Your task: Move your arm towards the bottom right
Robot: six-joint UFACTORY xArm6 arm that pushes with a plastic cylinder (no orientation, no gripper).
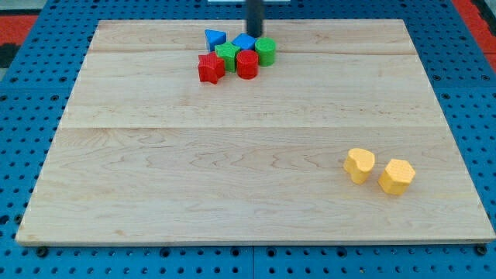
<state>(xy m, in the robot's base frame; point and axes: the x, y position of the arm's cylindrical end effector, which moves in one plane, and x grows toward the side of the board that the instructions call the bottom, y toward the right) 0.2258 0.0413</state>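
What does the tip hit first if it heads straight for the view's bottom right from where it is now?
My tip sits at the view's top, just behind the blue block and by the green cylinder. Heading to the bottom right, it likely clips the green cylinder first, though depth is unclear; beyond that, bare board until the two yellow blocks.

1 straight dark rod, prob. round, plain matte; my tip (254, 35) same dark colour.

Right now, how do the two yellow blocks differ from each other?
The left yellow block looks rounded and lobed; the right yellow block is hexagonal. The left one sits nearer the view's top, the right one nearer its bottom edge. Both are yellow, close together, and far from my tip.
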